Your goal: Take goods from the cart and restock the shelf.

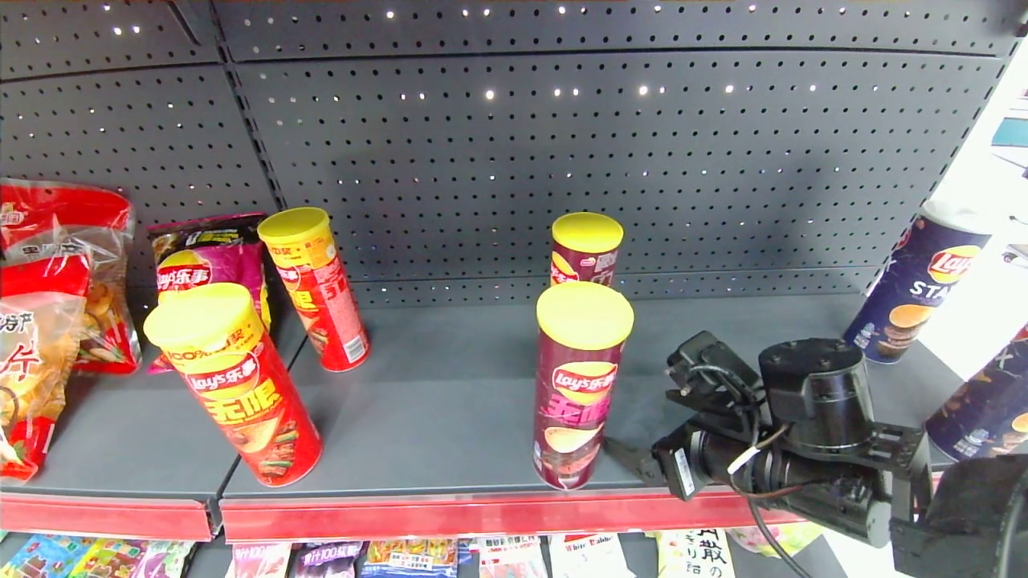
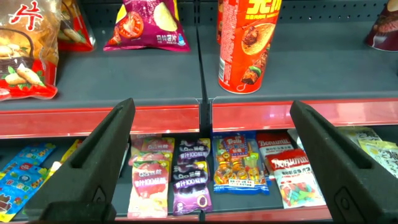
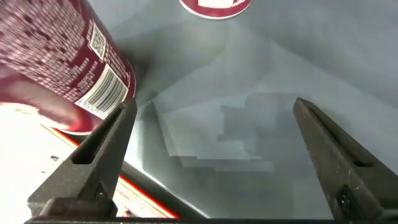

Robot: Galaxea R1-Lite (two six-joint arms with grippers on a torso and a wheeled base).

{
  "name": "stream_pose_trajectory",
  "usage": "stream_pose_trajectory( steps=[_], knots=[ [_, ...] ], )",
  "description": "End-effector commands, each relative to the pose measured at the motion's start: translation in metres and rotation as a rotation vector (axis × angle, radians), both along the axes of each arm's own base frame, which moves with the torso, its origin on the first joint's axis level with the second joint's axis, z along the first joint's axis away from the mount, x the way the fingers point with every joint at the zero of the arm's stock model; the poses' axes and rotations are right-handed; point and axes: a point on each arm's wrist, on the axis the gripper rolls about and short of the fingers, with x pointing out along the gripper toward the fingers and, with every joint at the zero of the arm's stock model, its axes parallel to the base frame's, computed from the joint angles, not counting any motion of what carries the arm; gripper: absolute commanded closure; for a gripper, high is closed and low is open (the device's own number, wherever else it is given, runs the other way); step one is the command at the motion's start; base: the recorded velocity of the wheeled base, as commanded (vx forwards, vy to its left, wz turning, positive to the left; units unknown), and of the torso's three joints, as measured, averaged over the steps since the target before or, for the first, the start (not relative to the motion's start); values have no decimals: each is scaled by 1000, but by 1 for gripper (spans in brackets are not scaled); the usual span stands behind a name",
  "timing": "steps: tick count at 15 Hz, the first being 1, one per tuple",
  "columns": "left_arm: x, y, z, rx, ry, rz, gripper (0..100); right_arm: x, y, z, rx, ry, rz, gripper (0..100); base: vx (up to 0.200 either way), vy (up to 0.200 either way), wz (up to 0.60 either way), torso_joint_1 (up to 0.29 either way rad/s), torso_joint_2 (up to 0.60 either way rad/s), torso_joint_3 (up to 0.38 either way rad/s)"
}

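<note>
Grey shelf [image 1: 450, 377] with a perforated back panel. From left: snack bags [image 1: 48, 305]; front red chip canister [image 1: 233, 385], with the left gripper [image 2: 212, 106] facing the shelf's red lip below it, jaws spread and empty; front maroon chip canister [image 1: 578, 385], upright at the shelf edge; right gripper [image 3: 214, 106] just beside it, jaws spread, holding nothing; blue canister [image 1: 915, 281]. The maroon tube is probably light, stiff yet crushable, glossy and easily tipped, so it is best gripped mid-body across its width.

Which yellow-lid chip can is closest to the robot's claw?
The front maroon can at the shelf edge, right beside the right gripper; the other maroon can stands behind it, the red cans farther left.
</note>
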Motion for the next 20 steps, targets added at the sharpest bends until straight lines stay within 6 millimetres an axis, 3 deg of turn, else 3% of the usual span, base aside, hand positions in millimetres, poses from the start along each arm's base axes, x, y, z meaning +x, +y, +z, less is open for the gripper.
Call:
stream_pose_trajectory(
  steps=[1, 2, 3, 7, 11, 14, 17, 20],
  knots=[
    [0, 0, 0, 0, 1, 0, 0, -10, -12, 22, 45, -67, -16, 0, 0, 0, 0, 0, 0, 0],
    [0, 0, 0, 0, 1, 0, 0, -20, -20, 31, 64, -97, -21, 0, 0, 0, 0, 0, 0, 0],
    [0, 0, 0, 0, 1, 0, 0, -25, -24, 33, 68, -103, -21, 0, 0, 0, 0, 0, 0, 0],
    [0, 0, 0, 0, 1, 0, 0, -75, -58, 36, 93, -143, -13, 0, 0, 0, 0, 0, 0, 0],
    [0, 0, 0, 0, 1, 0, 0, -90, -68, 54, 152, -235, 6, 0, 0, 0, 0, 0, 0, 0],
    [0, 0, 0, 0, 1, 0, 0, -114, -108, 62, 136, -321, -36, 0, 0, 0, 0, 0, 0, 0],
    [0, 0, 0, 0, 1, 0, 0, -156, -140, 62, 134, -329, -148, 0, 0, 0, 0, 0, 0, 0],
    [0, 0, 0, 0, 1, 0, 0, -189, -147, 56, 133, -395, -231, 0, 0, 0, 0, 0, 0, 0]
  ],
)
